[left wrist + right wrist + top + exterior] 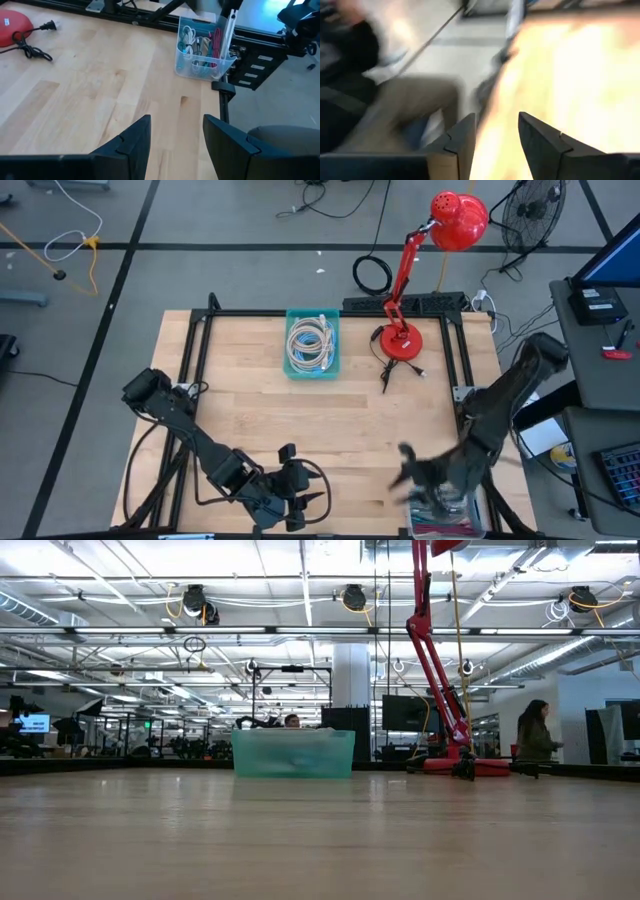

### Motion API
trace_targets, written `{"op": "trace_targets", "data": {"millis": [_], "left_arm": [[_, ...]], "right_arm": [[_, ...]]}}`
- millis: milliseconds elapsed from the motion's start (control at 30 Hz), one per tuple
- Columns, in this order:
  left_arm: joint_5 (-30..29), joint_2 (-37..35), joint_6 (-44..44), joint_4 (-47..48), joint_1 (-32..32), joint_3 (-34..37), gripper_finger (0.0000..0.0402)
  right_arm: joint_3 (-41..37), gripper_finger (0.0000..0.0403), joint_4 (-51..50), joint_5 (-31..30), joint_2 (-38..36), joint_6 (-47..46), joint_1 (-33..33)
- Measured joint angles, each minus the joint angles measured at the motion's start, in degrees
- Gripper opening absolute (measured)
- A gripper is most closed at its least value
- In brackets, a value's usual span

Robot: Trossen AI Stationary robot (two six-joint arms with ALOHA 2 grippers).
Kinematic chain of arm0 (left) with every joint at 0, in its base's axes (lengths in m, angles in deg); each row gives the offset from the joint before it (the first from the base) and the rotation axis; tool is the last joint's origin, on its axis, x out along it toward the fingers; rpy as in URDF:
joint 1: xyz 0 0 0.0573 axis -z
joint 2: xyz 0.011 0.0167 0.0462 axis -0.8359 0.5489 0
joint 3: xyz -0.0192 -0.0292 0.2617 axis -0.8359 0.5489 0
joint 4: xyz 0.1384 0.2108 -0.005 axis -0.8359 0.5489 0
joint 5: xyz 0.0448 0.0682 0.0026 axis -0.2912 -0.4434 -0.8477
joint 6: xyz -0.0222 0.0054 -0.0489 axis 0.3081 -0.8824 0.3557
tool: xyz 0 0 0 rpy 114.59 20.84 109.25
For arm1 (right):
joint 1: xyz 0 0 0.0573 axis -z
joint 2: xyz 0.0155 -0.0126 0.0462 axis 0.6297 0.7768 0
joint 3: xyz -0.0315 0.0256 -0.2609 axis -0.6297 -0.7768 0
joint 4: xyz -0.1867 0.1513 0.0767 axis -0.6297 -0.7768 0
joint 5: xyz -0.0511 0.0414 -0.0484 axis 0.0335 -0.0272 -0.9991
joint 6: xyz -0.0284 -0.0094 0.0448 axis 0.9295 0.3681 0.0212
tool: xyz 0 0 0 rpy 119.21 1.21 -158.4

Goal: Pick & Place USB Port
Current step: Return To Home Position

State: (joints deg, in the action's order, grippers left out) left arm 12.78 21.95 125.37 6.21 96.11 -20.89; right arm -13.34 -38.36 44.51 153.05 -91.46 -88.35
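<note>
A clear bin (pixel 205 55) with several coloured cables stands at the table's near right corner; it also shows in the high view (pixel 450 523). A teal bin (pixel 312 343) with coiled white cables stands at the far middle of the table. My right gripper (pixel 408 470) hovers blurred just left of the clear bin; its fingers (pixel 495 135) are open with nothing between them. My left gripper (pixel 305 480) is near the table's front edge, left of middle, pointing toward the clear bin, open and empty (pixel 175 135).
A red desk lamp (pixel 405 330) stands at the far right of the table, its black cord and plug (pixel 392 370) lying on the wood. A black frame (pixel 200 330) runs around the table. Bare wood lies between the teal bin and the grippers. People show in the room beyond (pixel 533 740).
</note>
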Motion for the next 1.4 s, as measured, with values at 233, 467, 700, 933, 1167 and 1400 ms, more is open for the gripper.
{"op": "trace_targets", "data": {"millis": [233,467,700,933,1167,1400], "left_arm": [[0.4,0.0,0.0,0.1,0.0,0.0,0.0184],[0.6,0.0,0.0,0.5,0.0,0.0,0.0184],[0.6,0.0,1.1,0.5,0.0,0.0,0.0184],[0.6,0.0,4.1,0.9,1.4,0.0,0.0184],[-1.4,0.0,7.8,0.9,3.6,0.0,0.0184],[-5.1,0.0,9.5,0.4,4.7,0.0,0.0184]], "right_arm": [[0.0,0.0078,-0.9,-17.3,-9.1,22.4,9.2],[0.0,0.0005,-1.3,-19.5,-12.7,37.7,25.6],[0.0,0.0,-3.6,5.7,-13.3,34.7,49.6],[-3.5,0.0,-6.6,30.8,-12.8,33.0,62.3],[-25.1,0.0,7.9,22.7,-22.1,31.6,57.3],[-43.0,0.0,20.8,16.1,-37.5,28.0,51.1]]}}
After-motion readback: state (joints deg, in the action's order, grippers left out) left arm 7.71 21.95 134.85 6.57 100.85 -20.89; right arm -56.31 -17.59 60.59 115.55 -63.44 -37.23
